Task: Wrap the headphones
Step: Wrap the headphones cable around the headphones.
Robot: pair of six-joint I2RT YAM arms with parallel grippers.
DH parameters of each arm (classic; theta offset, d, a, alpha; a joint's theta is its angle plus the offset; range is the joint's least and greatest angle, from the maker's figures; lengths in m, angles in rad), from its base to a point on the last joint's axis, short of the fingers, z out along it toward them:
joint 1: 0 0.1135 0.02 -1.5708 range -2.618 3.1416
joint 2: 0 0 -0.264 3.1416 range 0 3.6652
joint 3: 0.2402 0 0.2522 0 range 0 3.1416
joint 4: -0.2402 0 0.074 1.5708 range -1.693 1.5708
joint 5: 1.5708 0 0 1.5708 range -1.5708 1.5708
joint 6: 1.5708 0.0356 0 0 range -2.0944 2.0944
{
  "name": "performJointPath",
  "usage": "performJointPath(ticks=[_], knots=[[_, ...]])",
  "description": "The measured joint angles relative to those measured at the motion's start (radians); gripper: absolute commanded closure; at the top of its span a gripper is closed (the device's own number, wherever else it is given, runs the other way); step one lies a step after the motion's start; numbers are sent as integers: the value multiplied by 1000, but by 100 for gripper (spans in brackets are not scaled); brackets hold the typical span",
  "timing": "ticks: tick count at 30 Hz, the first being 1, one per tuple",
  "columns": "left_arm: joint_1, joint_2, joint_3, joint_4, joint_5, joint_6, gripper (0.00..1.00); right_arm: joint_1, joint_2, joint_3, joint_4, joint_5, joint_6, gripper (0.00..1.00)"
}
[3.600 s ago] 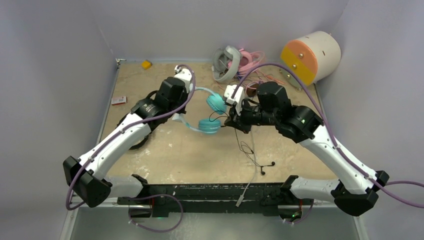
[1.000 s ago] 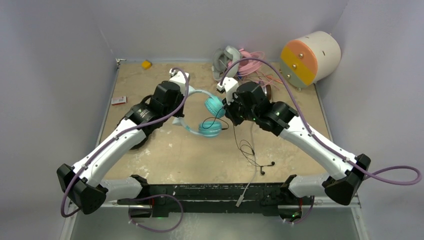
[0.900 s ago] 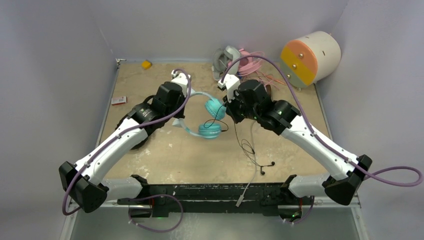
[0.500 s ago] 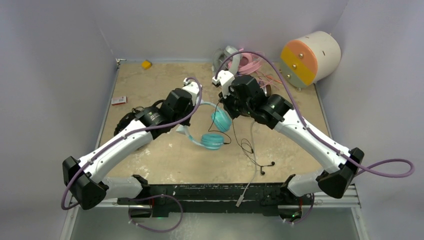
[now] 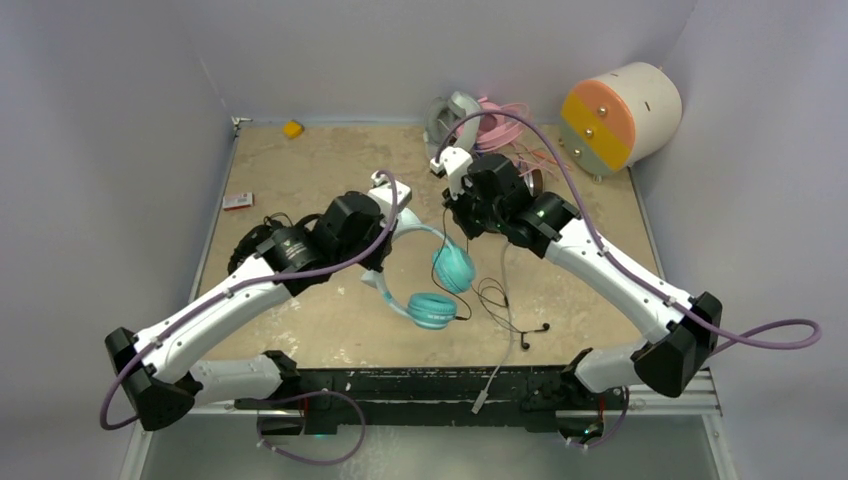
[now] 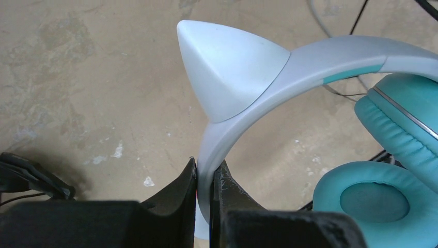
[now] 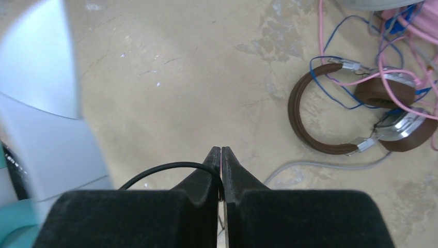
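Left wrist view: the left fingers clamp the grey-white, cat-eared headband of the teal-and-white headphones, near the middle of the counter. That arm reaches forward-right, elbow bent. The right fingers pinch a thin black cable, wrist tipped downward. A red-and-white card bears print (too small to read).

I've got the headphones mid-table toward the front. The spare headphone pile is behind them at the back wall, the big cylinder is right of that, and a small block is back-left.
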Motion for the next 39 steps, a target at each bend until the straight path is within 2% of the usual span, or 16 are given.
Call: performJointPath(ticks=[3, 6, 13, 19, 25, 33, 35, 39], knots=[[0, -50, -3, -3, 47, -41, 100, -35, -37, -76, 53, -71, 10, 91], [0, -81, -3, -5, 93, -93, 100, -72, -74, -145, 114, -146, 28, 84], [0, -93, -3, -6, 201, -201, 100, -151, -143, -372, 387, -345, 117, 69], [0, -91, 2, -6, 293, -293, 100, -158, -158, -503, 591, -434, 178, 53], [14, -58, 50, -8, 325, -386, 100, -190, -211, -703, 903, -515, 267, 50], [159, -3, 91, 25, 521, -492, 100, -201, -60, -845, 1290, -565, 388, 45], [172, 14, 127, 23, 539, -497, 100, -201, -20, -845, 1340, -567, 396, 49], [186, 27, 211, 5, 562, -497, 100, -201, 37, -848, 1431, -577, 424, 66]])
